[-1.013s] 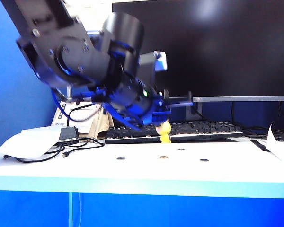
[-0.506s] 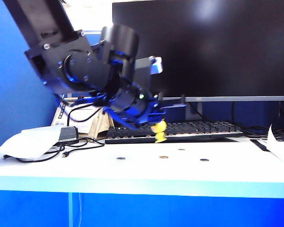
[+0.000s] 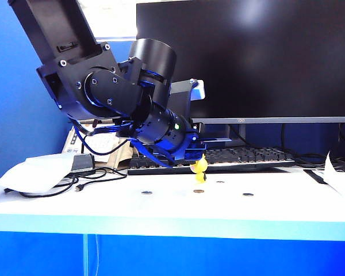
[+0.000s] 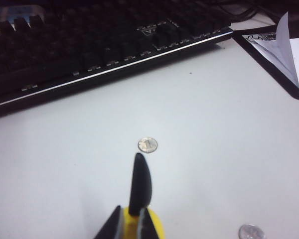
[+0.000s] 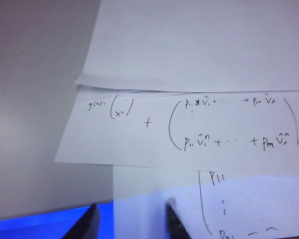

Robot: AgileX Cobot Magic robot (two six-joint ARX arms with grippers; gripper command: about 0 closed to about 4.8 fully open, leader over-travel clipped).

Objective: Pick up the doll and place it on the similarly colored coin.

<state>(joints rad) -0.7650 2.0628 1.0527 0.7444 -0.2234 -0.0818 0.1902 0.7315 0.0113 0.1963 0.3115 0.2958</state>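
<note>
While the left gripper (image 3: 199, 161) hangs just above the white table (image 3: 161, 207) in front of the keyboard (image 3: 247, 156), its jaws are pinched nearly shut on the doll (image 3: 200, 169), a small yellow figure that dangles from the fingertips clear of the surface. In the left wrist view the gripper (image 4: 132, 224) shows as dark fingertips closed around the yellow doll (image 4: 157, 230), with one black pointed part sticking up between them.

Directly below the doll in the exterior view, at its 6 o'clock, lies the golden-brown coin (image 3: 199, 191), flat on the table and not touched by the doll. A darker coin (image 3: 146, 192) lies at the brass coin's 9 o'clock, well apart; another dark coin (image 3: 248, 194) lies at its 3 o'clock, and a third small dark coin (image 3: 220, 182) sits at about 1 o'clock, nearer the keyboard. In the left wrist view a coin (image 4: 147, 145) lies just beyond the doll's tip and another (image 4: 251, 232) sits near the frame edge; which of the coins these are I cannot tell.

Behind the keyboard stands a large dark monitor (image 3: 247, 57). A white pouch (image 3: 34, 172) and black cables (image 3: 98, 175) lie at the table's 9 o'clock side.

The right gripper (image 5: 129, 221) hovers with its jaws apart and empty over sheets of paper (image 5: 189, 124) with handwritten formulas.
</note>
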